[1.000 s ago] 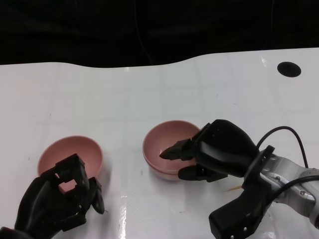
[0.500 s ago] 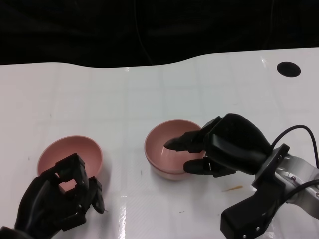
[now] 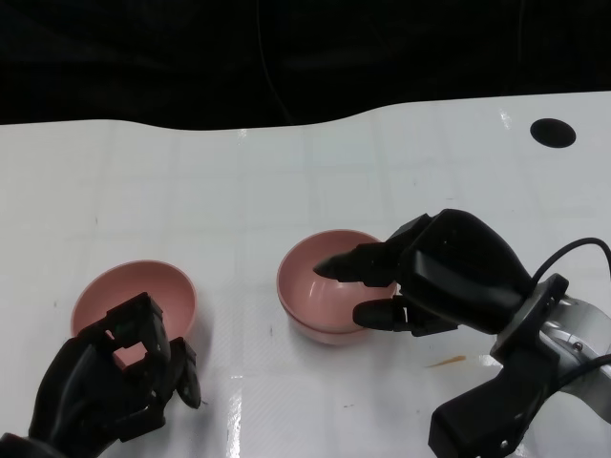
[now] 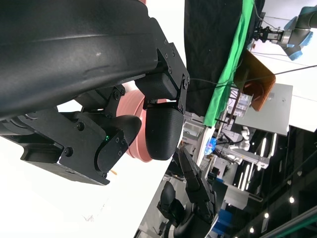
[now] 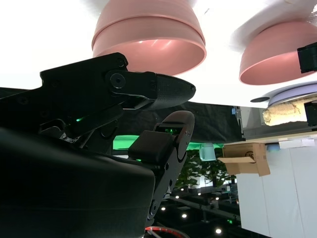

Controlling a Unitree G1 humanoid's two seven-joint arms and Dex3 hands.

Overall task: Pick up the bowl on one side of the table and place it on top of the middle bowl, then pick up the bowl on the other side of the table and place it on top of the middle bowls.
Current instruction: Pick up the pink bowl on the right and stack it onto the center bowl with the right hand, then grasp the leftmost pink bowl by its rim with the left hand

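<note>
While the right hand [image 3: 434, 281] sits beside the stacked middle bowls [image 3: 325, 286] at frame centre, fingers spread and apparently grasping nothing, the remaining side bowl [image 3: 124, 296] lies lower left, below the curled, empty left hand [image 3: 115, 382], clearly the nearer one.

white table [image 3: 191, 191] | black round hole [image 3: 554, 133] far right | dark backdrop [image 3: 286, 48]

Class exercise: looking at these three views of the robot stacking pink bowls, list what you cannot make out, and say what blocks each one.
- Head view: the near rim of the left bowl is hidden behind the left hand.
- Head view: whether the right hand touches the middle stack; its fingers cover the rim.
- Right wrist view: the right hand's shell hides the table below the stack.
</note>
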